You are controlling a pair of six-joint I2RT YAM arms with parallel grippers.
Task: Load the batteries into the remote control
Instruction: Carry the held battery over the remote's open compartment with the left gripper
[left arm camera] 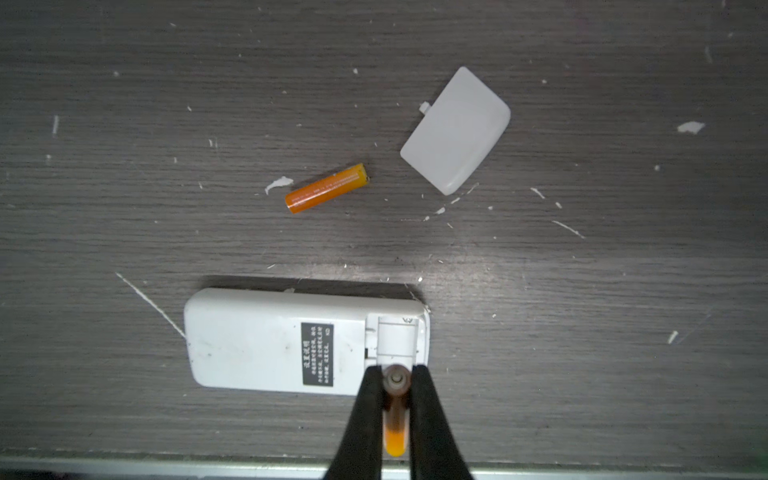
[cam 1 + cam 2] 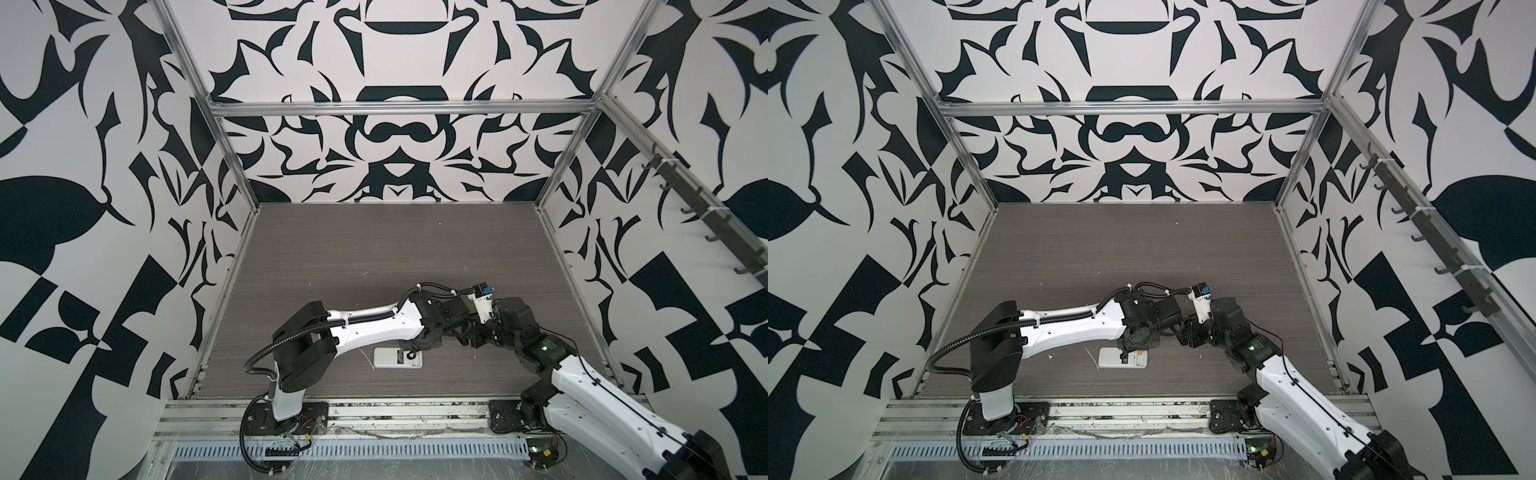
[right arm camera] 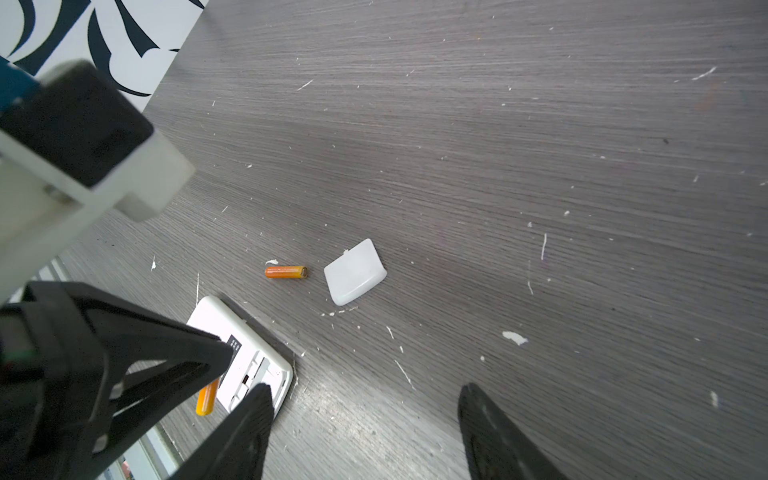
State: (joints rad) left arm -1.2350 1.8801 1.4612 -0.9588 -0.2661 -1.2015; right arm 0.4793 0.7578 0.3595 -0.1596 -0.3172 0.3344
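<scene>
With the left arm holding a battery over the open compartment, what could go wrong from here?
1. The left end effector grips its battery end-on and steeply tilted above the remote; it may jam against the compartment edge instead of seating.
2. The remote lies loose on the table, unheld; pushing could slide it.
3. The right end effector hangs open close by, so the arms might collide when it goes for the second battery beside the cover.

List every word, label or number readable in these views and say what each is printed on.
None can be quoted.
Dark label on the remote control's back: white characters, too blurred to read.
Loose battery on the table: fine print along its side, too small to read.
Battery cover: blank.
</scene>
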